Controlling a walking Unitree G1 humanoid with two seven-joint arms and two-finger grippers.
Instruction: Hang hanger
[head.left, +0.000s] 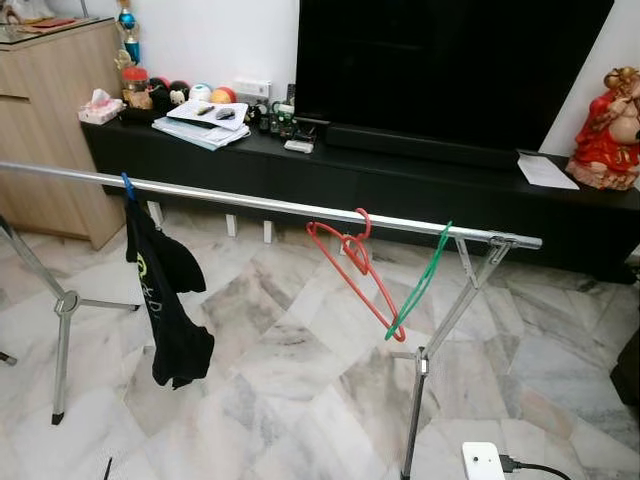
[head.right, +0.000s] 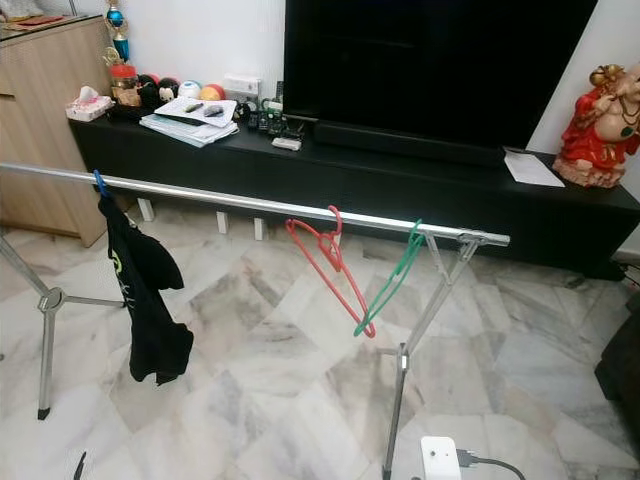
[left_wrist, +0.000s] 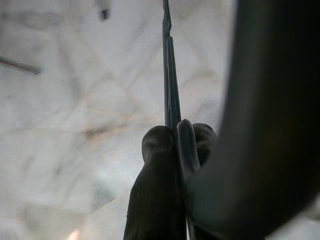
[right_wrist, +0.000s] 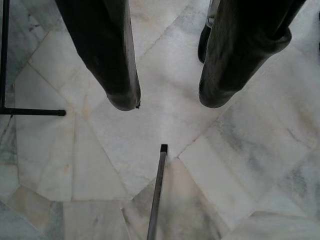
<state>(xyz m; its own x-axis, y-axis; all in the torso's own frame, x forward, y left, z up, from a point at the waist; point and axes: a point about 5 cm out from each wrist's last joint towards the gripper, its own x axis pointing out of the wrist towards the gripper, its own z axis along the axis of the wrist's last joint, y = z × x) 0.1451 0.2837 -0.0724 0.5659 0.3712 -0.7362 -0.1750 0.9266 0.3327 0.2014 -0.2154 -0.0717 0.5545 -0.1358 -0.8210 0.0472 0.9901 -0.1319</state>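
A silver clothes rail (head.left: 260, 203) crosses in front of me on folding legs. On it hang a red hanger (head.left: 350, 262) and a green hanger (head.left: 421, 283) near its right end. A black garment (head.left: 165, 300) hangs on a blue hanger (head.left: 127, 185) further left. In the left wrist view my left gripper (left_wrist: 177, 132) is shut on a thin dark hanger (left_wrist: 169, 75), seen edge-on above the marble floor. A dark tip (head.left: 107, 468) pokes up at the bottom left of the head view. My right gripper (right_wrist: 167, 100) hangs open over the floor, with nothing between its fingers.
Behind the rail a low black TV cabinet (head.left: 420, 185) carries a large TV (head.left: 450, 65), papers, balls and a red figurine (head.left: 608, 130). A wooden cupboard (head.left: 50, 120) stands at the left. A white camera with a cable (head.left: 483, 462) sits on my right arm.
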